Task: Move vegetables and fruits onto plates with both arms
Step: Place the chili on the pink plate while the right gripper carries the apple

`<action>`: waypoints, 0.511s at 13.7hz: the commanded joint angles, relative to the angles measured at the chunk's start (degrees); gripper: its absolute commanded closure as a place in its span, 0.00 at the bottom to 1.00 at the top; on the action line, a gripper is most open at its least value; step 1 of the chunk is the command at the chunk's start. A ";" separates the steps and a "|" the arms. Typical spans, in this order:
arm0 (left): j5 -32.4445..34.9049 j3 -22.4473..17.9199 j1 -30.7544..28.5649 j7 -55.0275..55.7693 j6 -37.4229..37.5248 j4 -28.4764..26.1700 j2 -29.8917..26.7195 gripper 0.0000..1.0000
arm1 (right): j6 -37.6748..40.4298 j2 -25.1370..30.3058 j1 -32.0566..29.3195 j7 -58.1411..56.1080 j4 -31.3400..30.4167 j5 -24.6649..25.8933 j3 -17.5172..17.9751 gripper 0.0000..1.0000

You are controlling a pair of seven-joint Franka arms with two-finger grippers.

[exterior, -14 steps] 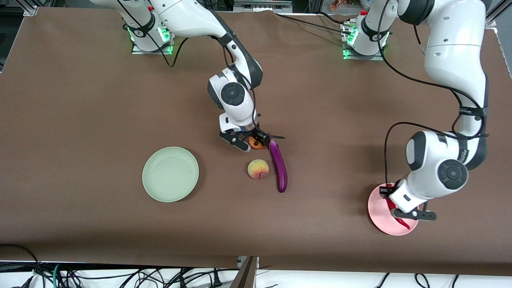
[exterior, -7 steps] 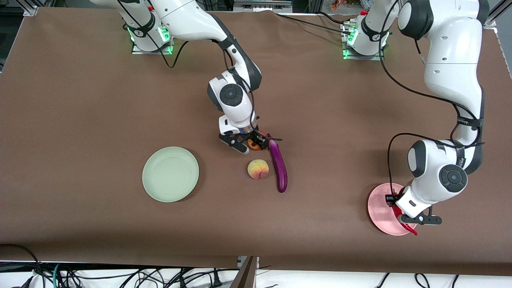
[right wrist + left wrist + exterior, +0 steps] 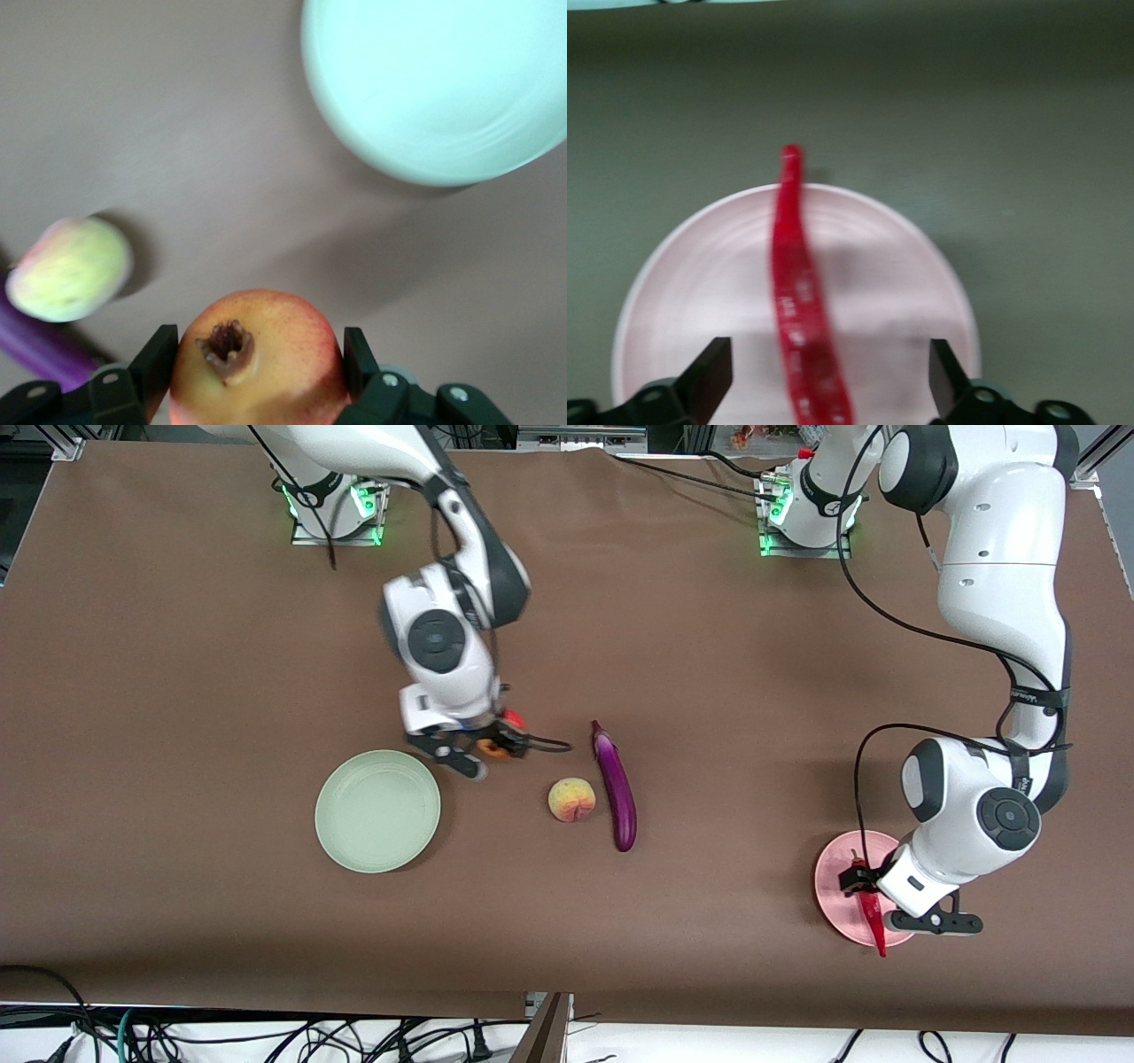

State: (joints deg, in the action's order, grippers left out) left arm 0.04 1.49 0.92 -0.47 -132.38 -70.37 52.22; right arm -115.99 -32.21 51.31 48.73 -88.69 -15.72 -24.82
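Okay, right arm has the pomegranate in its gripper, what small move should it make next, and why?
Probably carry it on sideways until it is over the green plate. The right gripper is shut on the pomegranate, held above bare table just beside the plate's rim, so releasing here would likely miss. The left gripper is open over the chili on the pink plate.

Robot lab: brown-covered table (image 3: 177,691), bolted arm bases with green lights, loose cables (image 3: 266,1036) below edge.

Mint green plate (image 3: 376,824), pink plate (image 3: 837,886), red chili (image 3: 873,921), purple eggplant (image 3: 617,788), yellow-pink peach (image 3: 571,800)
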 commanded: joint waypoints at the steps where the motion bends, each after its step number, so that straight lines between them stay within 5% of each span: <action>1: -2.93 1.23 3.37 2.39 2.30 0.76 -0.80 0.00 | 5.58 1.89 0.37 -15.09 -2.45 -0.01 -8.89 0.67; 3: -3.03 1.24 7.32 8.79 2.30 0.76 -1.07 0.00 | 4.46 1.63 -1.12 -24.08 -5.16 -0.19 -12.26 0.66; 7: -3.03 1.24 16.02 20.66 2.30 -0.38 -1.24 0.00 | -4.66 -0.83 -5.86 -29.82 -8.43 -0.54 -12.27 0.63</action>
State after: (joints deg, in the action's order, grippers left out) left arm -2.21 3.61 13.74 16.07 -131.22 -69.86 52.08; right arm -116.71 -31.98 46.19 21.42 -95.78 -15.73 -37.23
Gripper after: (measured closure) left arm 0.000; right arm 0.194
